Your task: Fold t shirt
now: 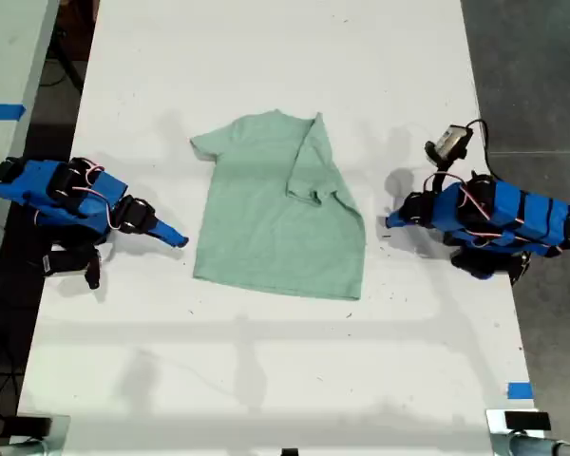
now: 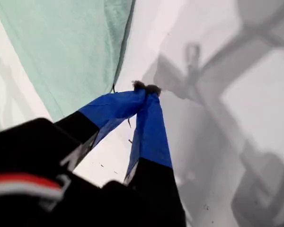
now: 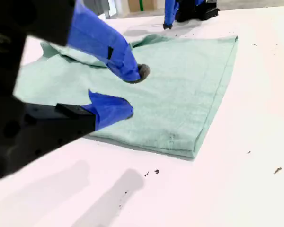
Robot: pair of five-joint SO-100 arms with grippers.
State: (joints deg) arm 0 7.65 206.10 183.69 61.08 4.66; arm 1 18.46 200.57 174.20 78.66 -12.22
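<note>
The t shirt [image 1: 266, 228] lay flat near the middle of the white table [image 1: 266, 57], between the two blue arms. Its neck pointed to the top of the exterior view and its hem to the bottom. On the exterior view's right, one side of the shirt was folded over the body, so that sleeve lay on top of the cloth. The sleeve on the exterior view's left was spread out on the table.

The first gripper [image 1: 394, 220] was on the exterior view's right, just beside the folded edge of the shirt but apart from it. In the first wrist view the first gripper [image 2: 144, 90] had its two blue jaws pressed together at the tips, with nothing between them. The shirt [image 2: 61, 47] was seen to one side of it, and bare table [image 2: 203, 142] in front.

The second gripper [image 1: 176, 237] was on the exterior view's left, near the shirt's side edge and low over the table. In the second wrist view the second gripper [image 3: 125, 92] had its jaws moderately apart and held nothing. The shirt [image 3: 180, 85] lay in front of it on the table [image 3: 227, 189], and the tips did not touch the cloth.
</note>
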